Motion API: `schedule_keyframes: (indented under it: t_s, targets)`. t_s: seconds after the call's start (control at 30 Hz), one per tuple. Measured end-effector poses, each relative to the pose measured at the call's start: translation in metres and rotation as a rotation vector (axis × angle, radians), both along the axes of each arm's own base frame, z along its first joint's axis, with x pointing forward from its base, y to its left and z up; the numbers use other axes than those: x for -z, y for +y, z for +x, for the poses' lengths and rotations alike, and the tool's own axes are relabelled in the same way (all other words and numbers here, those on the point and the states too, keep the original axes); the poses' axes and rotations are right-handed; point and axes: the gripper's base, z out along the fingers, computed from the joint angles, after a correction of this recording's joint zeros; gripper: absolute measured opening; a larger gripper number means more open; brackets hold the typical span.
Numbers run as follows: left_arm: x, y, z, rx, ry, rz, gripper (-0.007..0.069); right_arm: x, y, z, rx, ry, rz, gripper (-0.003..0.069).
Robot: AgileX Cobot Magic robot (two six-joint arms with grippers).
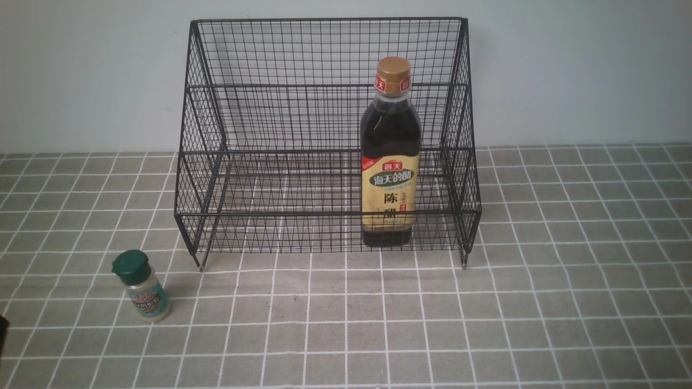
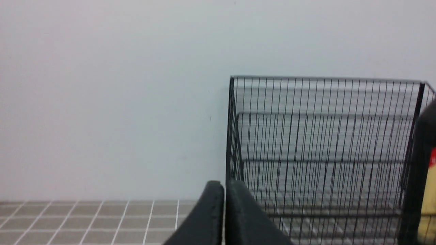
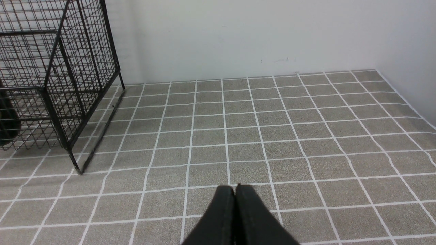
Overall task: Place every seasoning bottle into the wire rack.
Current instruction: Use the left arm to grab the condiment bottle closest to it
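Standing upright in the lower front tier of the large black wire-mesh stepped rack [image 1: 270, 214], toward its right end, the tall bottle of dark liquid with a gold cap and yellow label [image 1: 390, 162] is already behind the front mesh. The small shaker jar of pale powder with a green cap and teal label [image 1: 141, 292] stands upright outside the rack. It sits on the grey cloth printed with white grid lines [image 1: 567, 302], near the rack's front left foot, on the left gripper's side.

The left gripper [image 2: 224, 186] has its black fingers [image 2: 207, 211] pressed together with nothing between them. The rack's left end rises ahead of it, and the bottle shows at the far end, well apart from it.

The right gripper [image 3: 235, 187] is likewise closed and empty, low over bare cloth. The rack's right end stands ahead of it, off toward the robot's left and well clear, with the bottle's dark base visible through the mesh.
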Motion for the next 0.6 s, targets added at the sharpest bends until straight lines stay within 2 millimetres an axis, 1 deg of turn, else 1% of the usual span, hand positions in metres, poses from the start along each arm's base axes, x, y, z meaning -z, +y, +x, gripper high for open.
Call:
schedule_keyframes:
  t_s: [0.13,0.2,0.27,0.33,0.4,0.43,0.47,0.5,0.53,0.6]
  targets:
    - [-0.007,0.002,-0.001,-0.016,-0.076,-0.053,-0.0007,0.000,0.000,0.000,0.000,0.000,0.000,-0.0013]
    - [-0.003,0.003,0.007,-0.019,0.004,-0.115,-0.0007,0.000,0.000,0.000,0.000,0.000,0.000,-0.0013]
    - [0.004,0.001,0.015,-0.004,0.156,-0.147,-0.0007,0.000,0.000,0.000,0.000,0.000,0.000,-0.0013]
    - [0.005,-0.005,0.026,0.029,0.361,-0.148,-0.0007,0.000,0.000,0.000,0.000,0.000,0.000,-0.0013]
    - [-0.006,-0.011,0.039,0.068,0.538,-0.127,-0.0007,0.000,0.000,0.000,0.000,0.000,0.000,-0.0013]
    - [-0.011,-0.013,0.044,0.084,0.600,-0.117,-0.0007,0.000,0.000,0.000,0.000,0.000,0.000,-0.0013]
    - [-0.013,-0.014,0.046,0.088,0.615,-0.113,-0.0007,0.000,0.000,0.000,0.000,0.000,0.000,-0.0013]
    - [-0.024,-0.019,0.057,0.124,0.745,-0.093,-0.0007,0.000,0.000,0.000,0.000,0.000,0.000,-0.0013]
    - [-0.033,-0.021,0.063,0.143,0.800,-0.079,-0.0007,0.000,0.000,0.000,0.000,0.000,0.000,-0.0013]
    - [-0.039,-0.025,0.074,0.180,0.966,-0.039,-0.0007,0.000,0.000,0.000,0.000,0.000,0.000,-0.0013]
